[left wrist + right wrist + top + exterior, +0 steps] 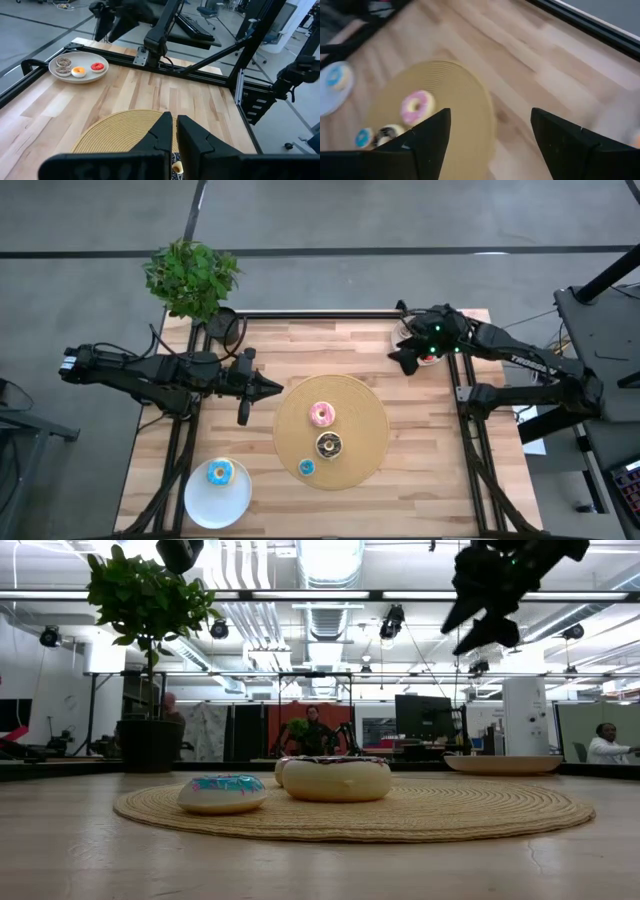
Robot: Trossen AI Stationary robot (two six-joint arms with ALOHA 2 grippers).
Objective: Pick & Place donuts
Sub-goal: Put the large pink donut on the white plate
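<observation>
Right gripper (408, 358) hangs over the far-right plate (55, 74), jaws apart, nothing between them. Four small donuts on that plate: red donut (97, 66), orange donut (78, 72), two brown donuts (63, 62).

Left gripper (268, 387) sits at the mat's (365, 442) left edge, jaws together, empty, waiting.

On the mat: pink donut (322, 415), choc donut (329, 445), small blue donut (306, 468). Another blue donut (220, 473) is on the near-left plate (200, 502).

Key relation: the plate donuts lie roughly below the right gripper, but it's tilted, so it isn't a vertical drop. Right arm is far nearer; left arm is well apart across the table. Rings are round, no long axis, so jaw yaw shouldn't matter. Can't tell which of the four it's lined up on.
</observation>
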